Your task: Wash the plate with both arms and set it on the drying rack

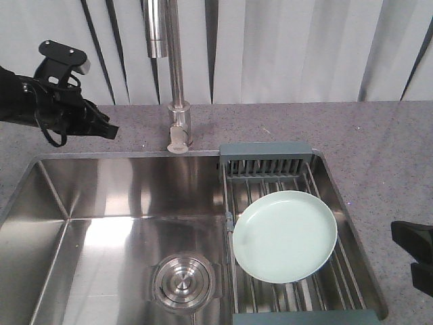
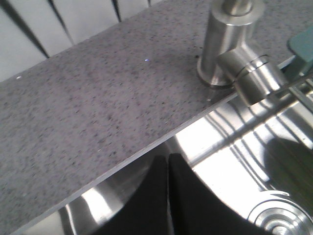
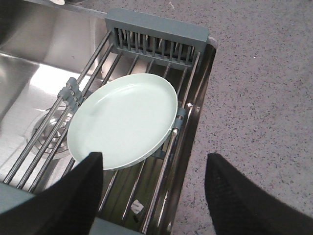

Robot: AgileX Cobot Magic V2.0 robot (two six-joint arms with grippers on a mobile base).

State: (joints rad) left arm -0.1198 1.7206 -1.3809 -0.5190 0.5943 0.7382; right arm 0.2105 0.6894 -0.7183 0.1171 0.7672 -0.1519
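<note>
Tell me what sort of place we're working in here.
Most likely a kitchen sink area, or a mock-up of one: a stainless steel basin set in a speckled grey countertop, a tall faucet behind it, and the plate lying on the drying rack.

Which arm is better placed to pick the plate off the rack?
The right. Its pincer is open above the countertop to the right of the rack. The left pincer is shut, far off above the sink's back left corner.
</note>
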